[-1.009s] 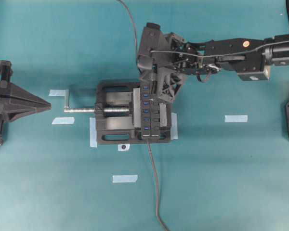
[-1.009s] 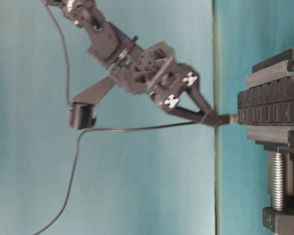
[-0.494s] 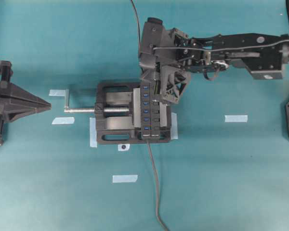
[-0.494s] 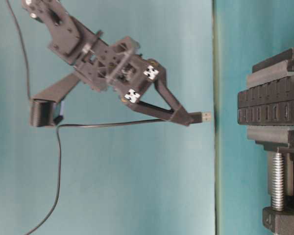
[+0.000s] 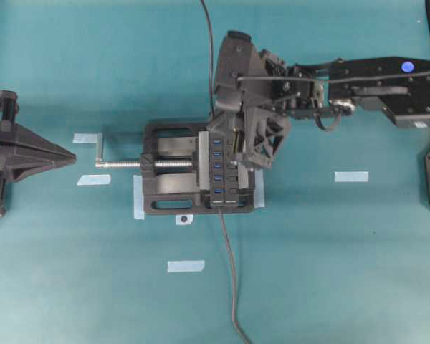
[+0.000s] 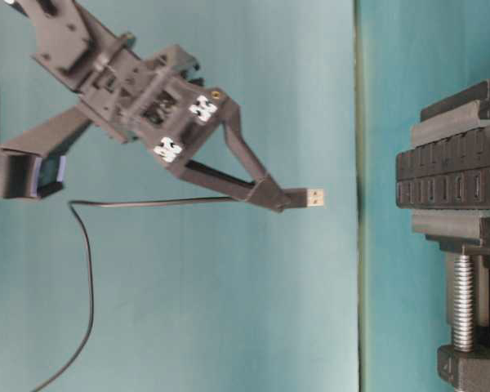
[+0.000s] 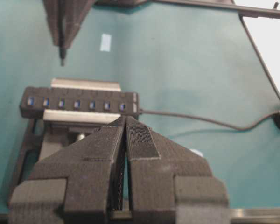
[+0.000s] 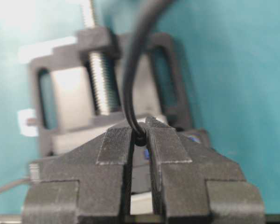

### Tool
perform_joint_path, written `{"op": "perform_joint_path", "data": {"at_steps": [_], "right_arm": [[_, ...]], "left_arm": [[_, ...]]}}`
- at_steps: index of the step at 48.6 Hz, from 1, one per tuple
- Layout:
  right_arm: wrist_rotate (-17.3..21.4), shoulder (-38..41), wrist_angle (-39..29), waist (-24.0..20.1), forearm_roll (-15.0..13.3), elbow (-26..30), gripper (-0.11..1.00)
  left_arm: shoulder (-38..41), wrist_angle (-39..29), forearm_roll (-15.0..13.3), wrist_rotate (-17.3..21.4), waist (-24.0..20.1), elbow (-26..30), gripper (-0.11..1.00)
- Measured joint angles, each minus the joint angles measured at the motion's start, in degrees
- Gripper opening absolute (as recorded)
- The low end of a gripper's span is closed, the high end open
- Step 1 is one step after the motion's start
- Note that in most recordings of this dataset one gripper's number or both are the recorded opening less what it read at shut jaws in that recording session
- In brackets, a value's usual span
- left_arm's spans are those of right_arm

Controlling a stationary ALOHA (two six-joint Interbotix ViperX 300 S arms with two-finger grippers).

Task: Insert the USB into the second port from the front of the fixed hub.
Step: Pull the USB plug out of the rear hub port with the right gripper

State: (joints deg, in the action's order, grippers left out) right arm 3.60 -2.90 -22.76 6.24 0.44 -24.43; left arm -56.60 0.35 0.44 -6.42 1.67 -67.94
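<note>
USB [image 6: 314,197]: plug is being held clear of the hub, its silver tip sticking out past the right fingertips and pointing toward the row of sockets, with open space between.
Cable [image 6: 147,202]: thin dark lead is being trailed back from behind the right fingers, looping downward in the table-level view; in the right wrist view it is being pinched where the two pads meet.
Right gripper [image 6: 279,198]: fingers are being kept nearly closed, clamped on the USB; only a narrow gap is being left between the pads.
Fixed hub [image 5: 223,170]: long black strip with blue sockets is being gripped in the vise, lying beneath the right fingers in the overhead view.
Hub lead [image 5: 231,279]: is being run away from the hub's near end, well apart from both pairs of fingers.
Vise [image 5: 170,168]: black, with silver screw [image 5: 140,163], is being seen ahead of the left fingertips.
Left gripper [image 7: 125,122]: fingers are being pressed together, nothing held, well apart from the hub.
</note>
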Motion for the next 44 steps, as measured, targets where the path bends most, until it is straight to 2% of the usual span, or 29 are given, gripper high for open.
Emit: {"op": "perform_joint_path", "data": {"at_steps": [10,31,44], "right_arm": [[1.5,-0.2,0.0,-1.3,0.0,-0.1,0.08],[1.8,-0.2,0.2,-2.6,0.0,-0.4,0.07],[3.8,0.4,3.2,-4.0,0.0,-2.6,0.07]], "left_arm": [[-0.3,0.0,0.0,-0.1,0.0,-0.4,0.0],[-0.9,0.0,0.1,-0.2,0.0,-0.4,0.0],[-0.9,0.0,0.0,-0.2,0.0,-0.4,0.0]]}}
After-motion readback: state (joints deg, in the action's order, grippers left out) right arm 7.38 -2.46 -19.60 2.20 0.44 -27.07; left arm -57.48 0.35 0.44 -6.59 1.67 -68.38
